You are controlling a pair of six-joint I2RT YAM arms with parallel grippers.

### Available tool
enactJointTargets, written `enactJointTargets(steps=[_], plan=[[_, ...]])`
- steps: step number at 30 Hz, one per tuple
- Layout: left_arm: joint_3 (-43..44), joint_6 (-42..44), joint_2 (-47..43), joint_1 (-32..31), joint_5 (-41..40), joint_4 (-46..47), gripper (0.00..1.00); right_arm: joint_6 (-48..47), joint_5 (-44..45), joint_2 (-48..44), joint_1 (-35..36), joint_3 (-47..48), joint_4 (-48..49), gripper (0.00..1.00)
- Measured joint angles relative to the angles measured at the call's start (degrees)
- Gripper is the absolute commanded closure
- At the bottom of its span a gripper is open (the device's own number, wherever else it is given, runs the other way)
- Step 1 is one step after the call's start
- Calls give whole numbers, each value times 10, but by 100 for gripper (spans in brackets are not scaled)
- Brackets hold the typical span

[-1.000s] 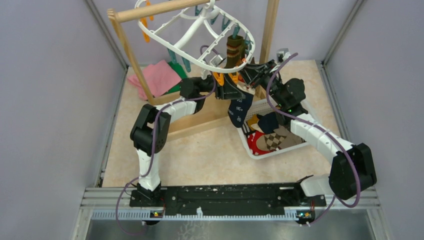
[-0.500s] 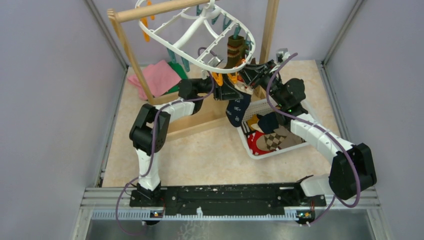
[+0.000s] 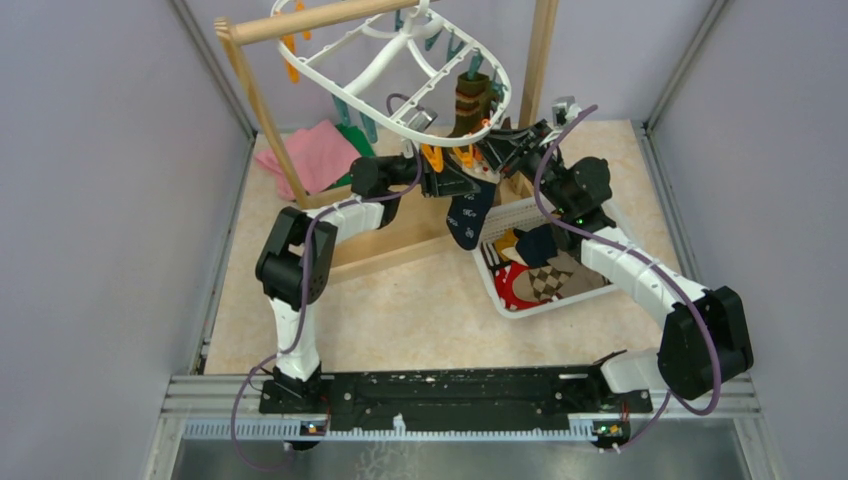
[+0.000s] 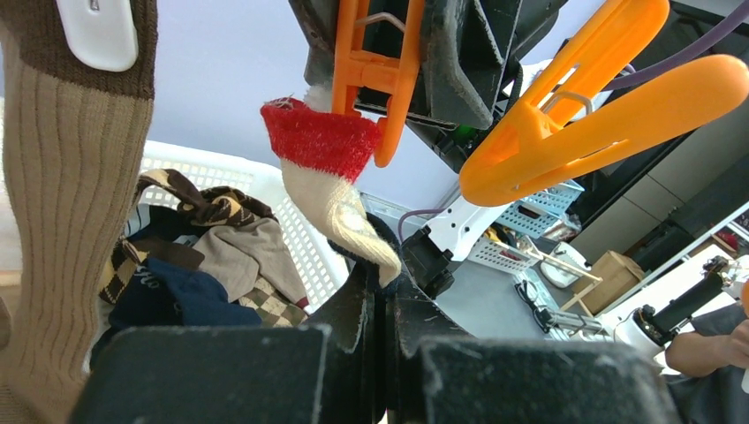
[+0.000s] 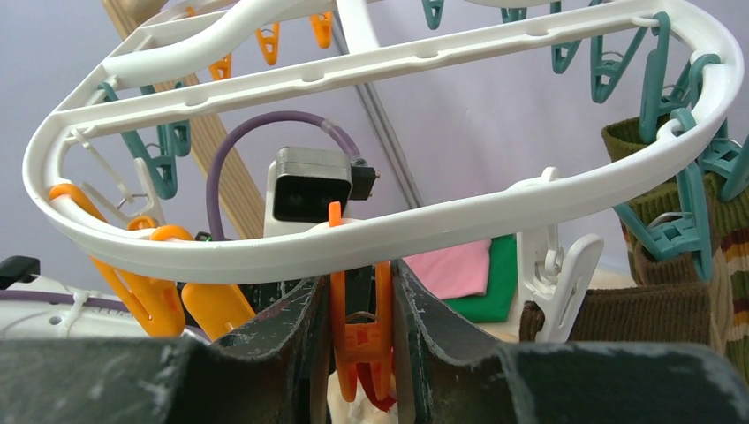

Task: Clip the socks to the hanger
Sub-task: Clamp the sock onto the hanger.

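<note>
My left end effector (image 4: 380,305) is clenched on the navy sock (image 4: 349,212) — it looks soft, limp and light, best pinched near its cuff (image 4: 322,137) — while my right end effector (image 5: 358,291) squeezes the orange clip (image 5: 353,353).

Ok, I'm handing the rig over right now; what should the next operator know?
Left gripper: shut on the dark navy fabric sock with red-and-white cuff, cuff raised to the orange plastic clip.
Right gripper: shut on that clip, squeezing it.
Done: olive-brown striped and tan ribbed fabric socks hang on the white oval plastic hanger.
Left: seat the cuff, release, then clip the other socks from the white slotted plastic basket.
</note>
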Motion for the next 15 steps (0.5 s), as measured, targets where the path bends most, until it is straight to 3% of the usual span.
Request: enactJointTargets(steps=[15], plan=[[0,0,-20,-8,-2,0,100,-22,8,9,0,0,2,88]])
